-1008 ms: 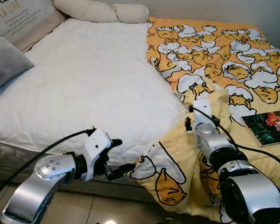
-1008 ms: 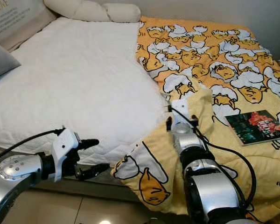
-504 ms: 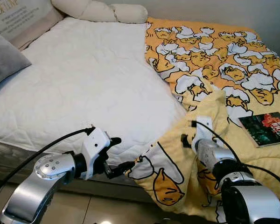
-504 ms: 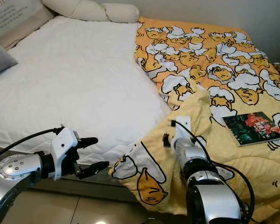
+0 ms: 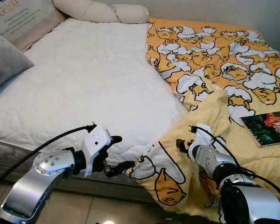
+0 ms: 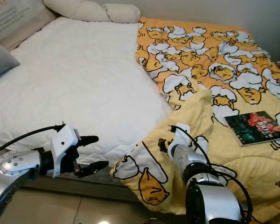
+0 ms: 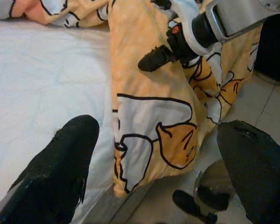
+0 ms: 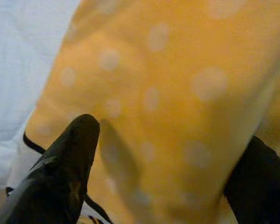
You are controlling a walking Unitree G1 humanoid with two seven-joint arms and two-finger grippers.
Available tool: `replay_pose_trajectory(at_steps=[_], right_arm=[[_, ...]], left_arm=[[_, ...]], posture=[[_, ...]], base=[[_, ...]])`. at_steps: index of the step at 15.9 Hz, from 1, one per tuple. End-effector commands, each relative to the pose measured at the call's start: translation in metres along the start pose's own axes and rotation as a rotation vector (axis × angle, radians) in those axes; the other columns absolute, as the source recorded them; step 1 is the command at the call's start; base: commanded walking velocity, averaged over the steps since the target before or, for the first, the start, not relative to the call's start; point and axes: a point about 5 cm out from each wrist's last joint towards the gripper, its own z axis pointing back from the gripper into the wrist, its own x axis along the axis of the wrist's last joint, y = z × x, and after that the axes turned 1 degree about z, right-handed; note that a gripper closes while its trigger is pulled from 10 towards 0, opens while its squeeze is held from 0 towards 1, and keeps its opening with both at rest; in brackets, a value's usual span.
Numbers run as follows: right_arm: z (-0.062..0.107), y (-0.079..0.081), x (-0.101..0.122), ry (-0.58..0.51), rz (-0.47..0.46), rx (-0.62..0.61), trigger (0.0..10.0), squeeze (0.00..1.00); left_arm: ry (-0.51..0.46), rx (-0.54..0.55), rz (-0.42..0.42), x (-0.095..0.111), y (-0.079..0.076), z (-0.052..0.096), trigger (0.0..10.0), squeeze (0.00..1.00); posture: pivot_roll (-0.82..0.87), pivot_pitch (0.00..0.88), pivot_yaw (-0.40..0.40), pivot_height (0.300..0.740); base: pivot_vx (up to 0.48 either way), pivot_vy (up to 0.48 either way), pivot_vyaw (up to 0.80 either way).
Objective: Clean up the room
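A yellow blanket (image 5: pixel 210 70) printed with cartoon egg figures covers the right half of the bed, and one corner (image 5: pixel 163 179) hangs over the front edge toward the floor. A dark book (image 5: pixel 268 127) lies on the blanket at the right. My right gripper (image 8: pixel 170 135) is open, its fingers (image 8: pixel 74 154) spread against the raised blanket fold near the front edge. To the left of the hanging corner, my left gripper (image 5: pixel 122 151) is open beside the mattress edge and holds nothing.
The bare white mattress (image 5: pixel 84 84) fills the left half of the bed. A grey pillow (image 5: pixel 4 58) lies at the far left, cream bolsters (image 5: pixel 100 11) at the head, next to a lettered cushion (image 5: pixel 18 16). Tiled floor (image 5: pixel 84 210) runs below the bed's front edge.
My right gripper has drawn back along the blanket fold toward the front edge and turned to the left. The left gripper has stayed in place, still open.
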Motion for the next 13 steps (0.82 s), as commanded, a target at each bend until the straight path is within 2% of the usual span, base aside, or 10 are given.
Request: replay_pose_trajectory(at_steps=[1, 4, 8, 13], right_arm=[[0.000, -0.001, 0.003, -0.009, -0.002, 0.011, 0.0, 0.00], [0.000, 0.001, 0.004, -0.012, 0.010, 0.029, 0.0, 0.00], [0.000, 0.002, -0.001, 0.005, 0.086, 0.058, 0.0, 0.00], [0.000, -0.002, -0.007, 0.015, 0.096, 0.064, 0.0, 0.00]], left_arm=[[0.010, -0.014, -0.011, 0.000, 0.001, -0.002, 10.0, 0.00], [0.009, -0.015, -0.018, 0.002, 0.004, -0.004, 10.0, 0.00], [-0.002, 0.003, -0.027, 0.005, 0.010, -0.005, 10.0, 0.00], [0.000, -0.008, -0.007, 0.000, 0.011, -0.008, 10.0, 0.00]], posture=[[-0.02, 0.000, -0.001, 0.740], [-0.03, 0.000, 0.000, 0.740], [-0.03, 0.000, 0.006, 0.740], [-0.04, 0.000, 0.023, 0.740]], base=[[0.000, 0.000, 0.00], [0.000, 0.000, 0.00], [0.000, 0.000, 0.00], [0.000, 0.000, 0.00]])
